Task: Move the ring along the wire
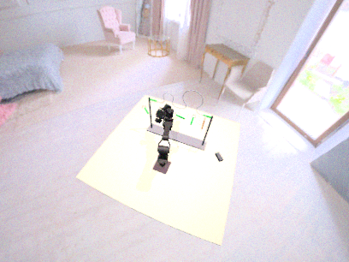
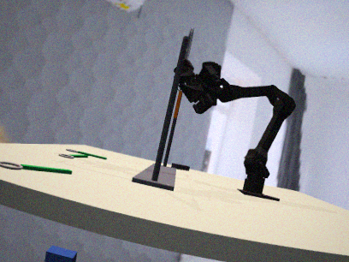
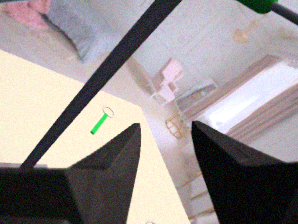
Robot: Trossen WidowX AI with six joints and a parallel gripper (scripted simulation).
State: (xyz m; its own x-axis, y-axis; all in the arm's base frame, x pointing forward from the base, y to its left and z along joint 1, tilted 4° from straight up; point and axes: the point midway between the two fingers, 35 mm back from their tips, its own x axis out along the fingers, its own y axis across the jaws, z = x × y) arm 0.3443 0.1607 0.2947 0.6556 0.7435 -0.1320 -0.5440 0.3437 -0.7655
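Observation:
The ring's orange handle point(image 1: 203, 123) point(image 2: 178, 104) hangs near the right post point(image 1: 208, 130). The ring is too small to make out in the top view and is hidden behind the arm in the exterior view. A green wire part point(image 1: 207, 116) adjoins that post's top. Another green part point(image 1: 152, 100) point(image 3: 257, 4) adjoins the left post point(image 1: 150, 113) point(image 2: 166, 116) point(image 3: 95, 95). The thin grey wire point(image 1: 192, 90) loops up between them. My gripper point(image 1: 159, 116) point(image 3: 166, 128) is partly open and empty, high near the left post, away from the handle. Whether it touches anything cannot be told.
The posts stand on a grey base point(image 1: 177, 137) point(image 2: 167, 179). Green-handled rings lie on the table behind it, one being a green handle point(image 2: 46, 169) point(image 3: 99, 124) with a grey ring. A small black block point(image 1: 219, 157) point(image 2: 180, 167) lies right of the base.

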